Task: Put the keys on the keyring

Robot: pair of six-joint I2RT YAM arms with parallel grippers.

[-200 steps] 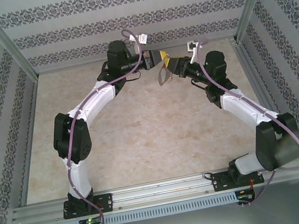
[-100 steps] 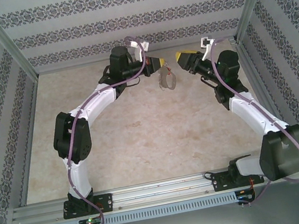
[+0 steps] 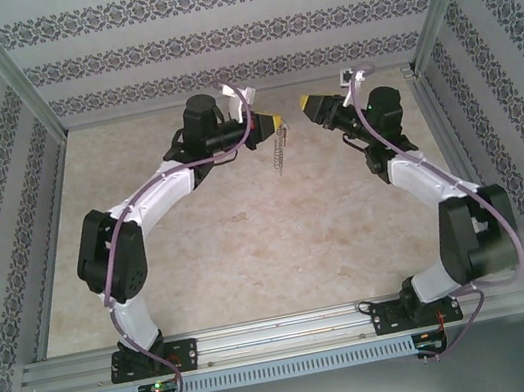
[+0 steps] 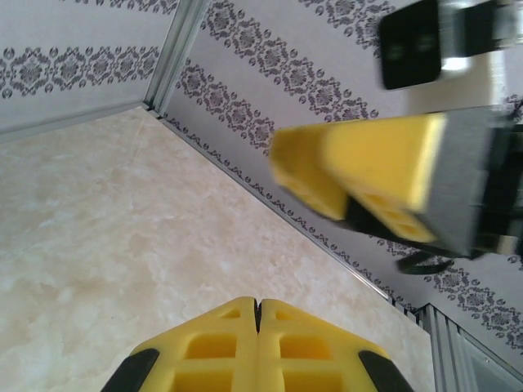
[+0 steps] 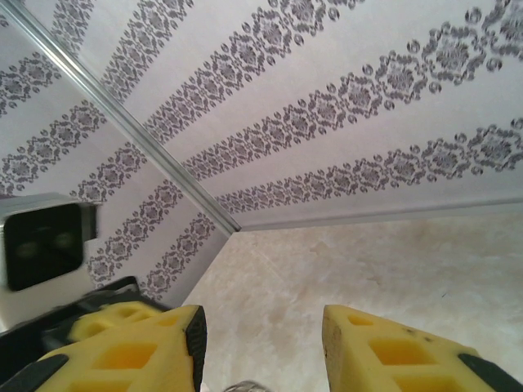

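upper centre of the overhead frame: my left end effector (image 3: 276,120), pinched shut, dangles the keyring (image 3: 279,155) edge-on above the bench (image 3: 249,239). my right end effector (image 3: 308,103) hovers near it to the right, jaws apart, gripping nothing i can make out. whether a key hangs on the loop is too small to tell. the risks, as i judge them: the thin ring could swing or twist in so slight a pinch, slip down to the bench, or the two yellow tips could knock together on an approach.
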